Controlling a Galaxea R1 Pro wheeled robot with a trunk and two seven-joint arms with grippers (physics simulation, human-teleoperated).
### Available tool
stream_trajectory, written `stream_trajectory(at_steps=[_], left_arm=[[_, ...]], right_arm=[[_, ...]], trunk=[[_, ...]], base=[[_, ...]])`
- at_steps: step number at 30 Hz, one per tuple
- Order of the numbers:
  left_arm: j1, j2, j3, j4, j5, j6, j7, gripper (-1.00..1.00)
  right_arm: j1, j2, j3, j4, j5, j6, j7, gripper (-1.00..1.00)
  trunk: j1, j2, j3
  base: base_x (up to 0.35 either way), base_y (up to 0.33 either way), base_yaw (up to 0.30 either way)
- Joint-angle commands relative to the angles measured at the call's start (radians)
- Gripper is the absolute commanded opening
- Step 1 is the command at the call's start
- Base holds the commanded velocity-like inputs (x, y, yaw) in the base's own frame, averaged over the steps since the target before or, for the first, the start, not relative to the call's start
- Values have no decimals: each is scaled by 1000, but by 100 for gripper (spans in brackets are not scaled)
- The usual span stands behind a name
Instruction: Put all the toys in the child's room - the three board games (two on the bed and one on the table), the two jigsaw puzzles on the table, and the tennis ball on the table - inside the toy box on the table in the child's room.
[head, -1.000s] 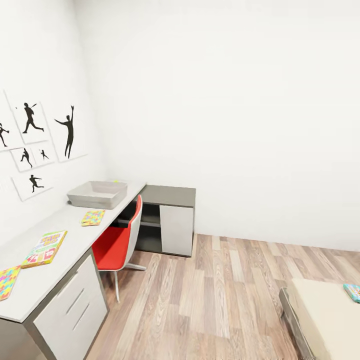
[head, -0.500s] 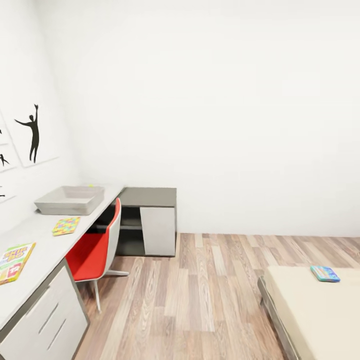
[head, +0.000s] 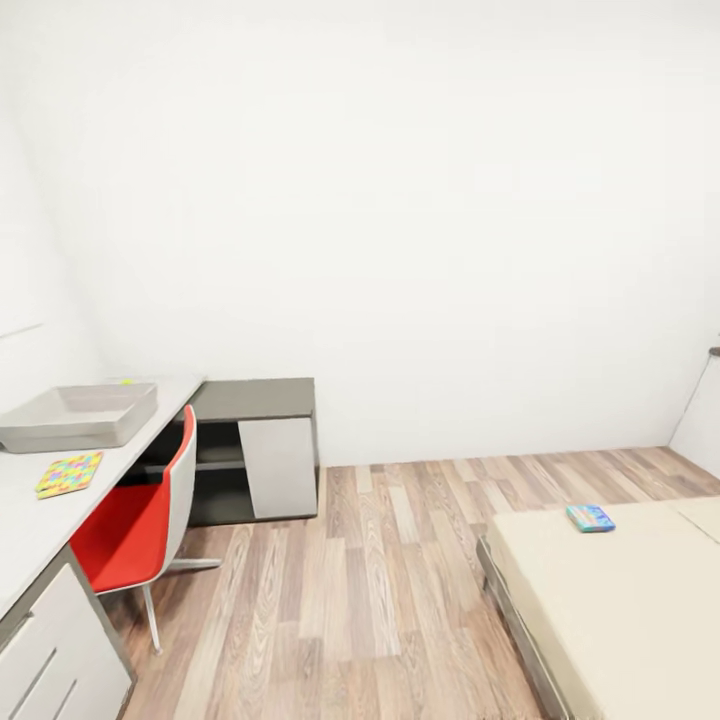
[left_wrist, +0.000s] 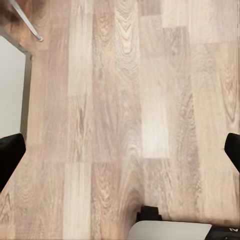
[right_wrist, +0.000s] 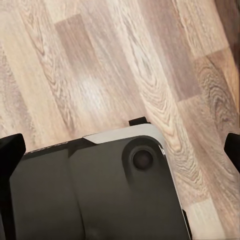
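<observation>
On wood-plank floor (head: 400, 590) — white-walled room.

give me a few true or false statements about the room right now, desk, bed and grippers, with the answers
1. A jigsaw puzzle lies on the table beside the toy box, not in it. True.
2. The toy box sits on the floor. False: it rests on the table.
3. A blue board game lies on the bed. True.
4. The chair at the table is blue. False: it is red.
5. The left gripper holds a game box. False: its fingers are spread wide over bare wood floor, holding nothing.
</observation>
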Motion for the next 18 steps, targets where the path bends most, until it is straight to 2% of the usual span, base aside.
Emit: stream_trajectory(at_steps=[1,9,18], left_arm=[[0,0,-1,1,0,-3,3,100],[0,2,-1,1,0,-4,3,100],[0,3,-1,1,0,-4,4,100]], right_arm=[[0,1,-5,1,-2,-3,0,100],[0,2,-5,1,-2,-3,0,100],[0,2,-5,2,-2,-2,0,100]], trunk=[[0,-1,0],[0,-1,0],[0,-1,0]], base=[[0,0,-281],[-6,1,-281],[-115,70,-281]])
